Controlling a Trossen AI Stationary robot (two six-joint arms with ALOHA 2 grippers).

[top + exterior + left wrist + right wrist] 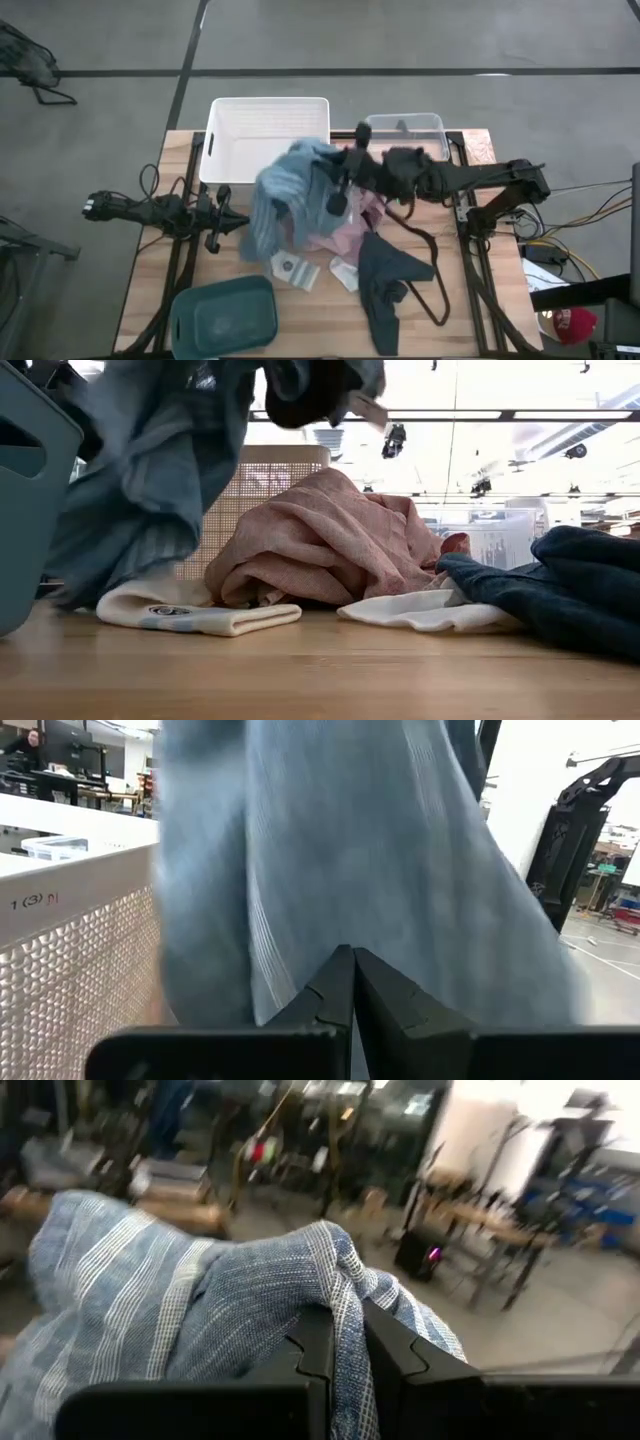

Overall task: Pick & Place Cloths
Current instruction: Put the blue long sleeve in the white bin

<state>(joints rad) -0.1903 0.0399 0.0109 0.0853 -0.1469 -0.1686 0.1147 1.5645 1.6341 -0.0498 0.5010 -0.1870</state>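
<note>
My right gripper (338,196) is over the table's middle, shut on the blue-grey striped shirt (285,195), which hangs lifted beside the white basket (265,135). My left gripper (352,960) is shut and waits at the table's left, its tips just short of the hanging shirt (330,840); I cannot tell if they touch. The pink garment (320,540) lies heaped on the table behind the socks. A navy garment (385,285) lies toward the near right. Cream and white socks (295,268) (345,272) lie flat in front of the pile. My right gripper pinches a bunched fold of the striped shirt (345,1295) between its two fingers, several layers, reaching level from the table's right. The shirt hangs slack below the fingers; its lower end (100,575) drops behind a cream sock (200,615), and I cannot tell if it rests on the table.
A clear bin (405,130) stands at the far edge next to the white basket. A teal bin (225,315) sits at the near left. A thin black cord (430,265) lies by the navy garment. Bare wood shows along the near edge.
</note>
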